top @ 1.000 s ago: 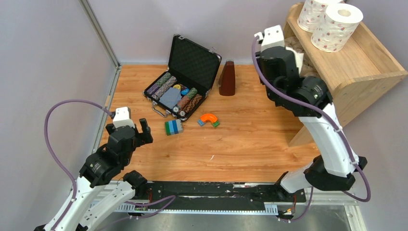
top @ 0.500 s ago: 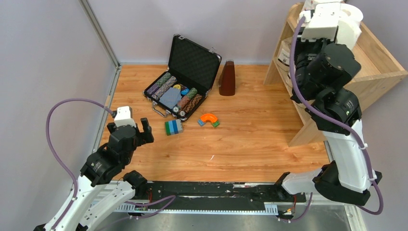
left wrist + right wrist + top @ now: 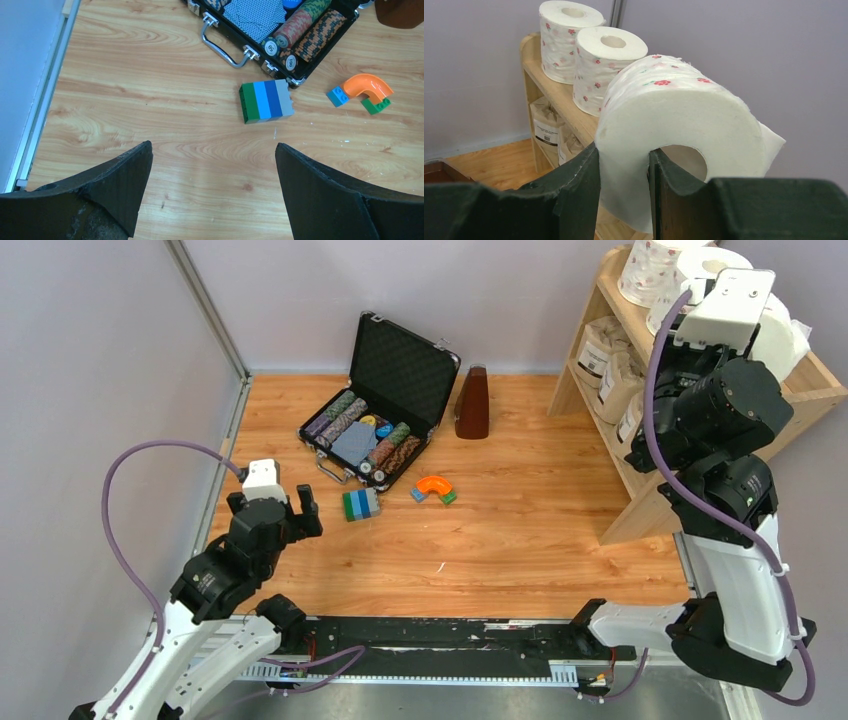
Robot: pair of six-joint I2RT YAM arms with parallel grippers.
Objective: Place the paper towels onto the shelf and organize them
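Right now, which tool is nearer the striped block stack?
Left. The left tool hovers open just short of the block stack; right tool is far off at the shelf, gripping a dotted roll.

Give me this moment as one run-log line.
right gripper: shut on white roll, one finger in its core | shelf top: two other rolls upright | left gripper: open above table, holding nothing

One dotted white roll (image 3: 674, 115) lies on its side, its wall pinched between the right gripper's (image 3: 624, 160) fingers, hollow core facing the gripper; beyond the fingertips and to their left two matching rolls (image 3: 606, 65) stand upright on the light-wood shelf (image 3: 551, 90); lower, tan wrapped rolls (image 3: 618, 385) fill its inner level.
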